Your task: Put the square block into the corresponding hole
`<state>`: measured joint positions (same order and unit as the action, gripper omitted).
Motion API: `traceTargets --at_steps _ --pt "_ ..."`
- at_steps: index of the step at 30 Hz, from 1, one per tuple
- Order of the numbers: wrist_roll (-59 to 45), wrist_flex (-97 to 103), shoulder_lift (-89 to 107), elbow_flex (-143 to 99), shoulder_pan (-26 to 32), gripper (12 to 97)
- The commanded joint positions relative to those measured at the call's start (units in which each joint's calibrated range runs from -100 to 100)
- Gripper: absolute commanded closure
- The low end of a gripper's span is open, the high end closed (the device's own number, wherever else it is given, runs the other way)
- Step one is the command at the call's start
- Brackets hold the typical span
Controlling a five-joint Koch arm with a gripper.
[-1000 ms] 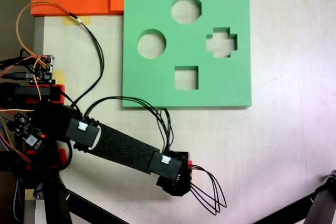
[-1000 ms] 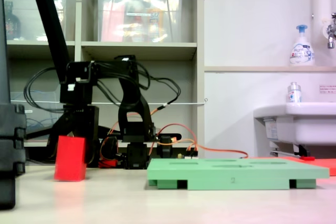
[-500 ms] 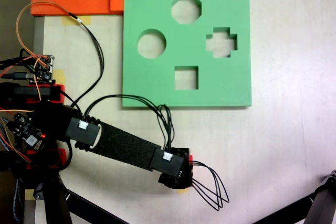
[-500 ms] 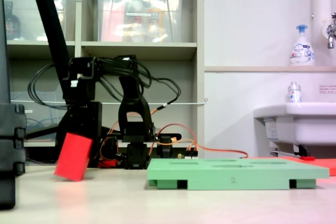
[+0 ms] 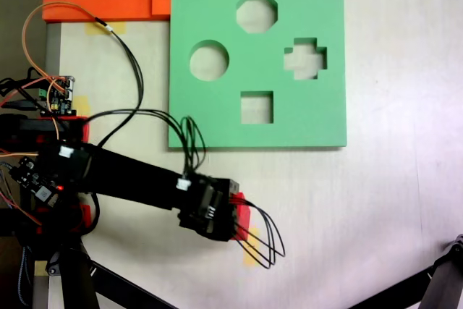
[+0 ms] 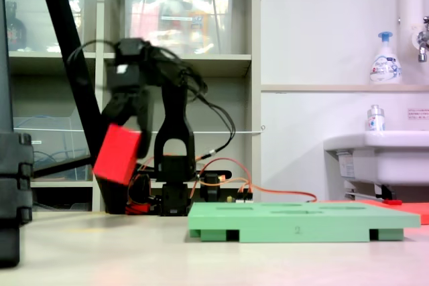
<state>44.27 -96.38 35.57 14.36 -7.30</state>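
The arm (image 5: pixel 137 179) is matte black, with white connector tags, looping black cables (image 5: pixel 260 240), orange wires (image 5: pixel 32 23) and a red base (image 5: pixel 72 215).

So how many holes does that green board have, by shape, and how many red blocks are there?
Green board holes:
Round: 1
Octagonal: 1
Cross-shaped: 1
Square: 1
Total holes: 4
Red block, held up by the gripper: 1

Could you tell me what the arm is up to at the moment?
The gripper is holding the red square block tilted in the air, clear of the table. In a fixed view the green foam board lies flat off to the right, and its square hole is empty, so the block has not yet been placed.
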Motion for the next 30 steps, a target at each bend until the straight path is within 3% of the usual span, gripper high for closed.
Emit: traceTargets --at_steps 1,8,12,30 --pt "4.64 -3.62 7.45 3.89 3.37 87.3" --pt "15.58 -3.62 4.10 10.17 14.46 87.2" --pt "17.68 -0.54 -3.86 14.16 17.53 87.2" --pt "17.53 1.00 -27.75 24.23 20.12 87.2"
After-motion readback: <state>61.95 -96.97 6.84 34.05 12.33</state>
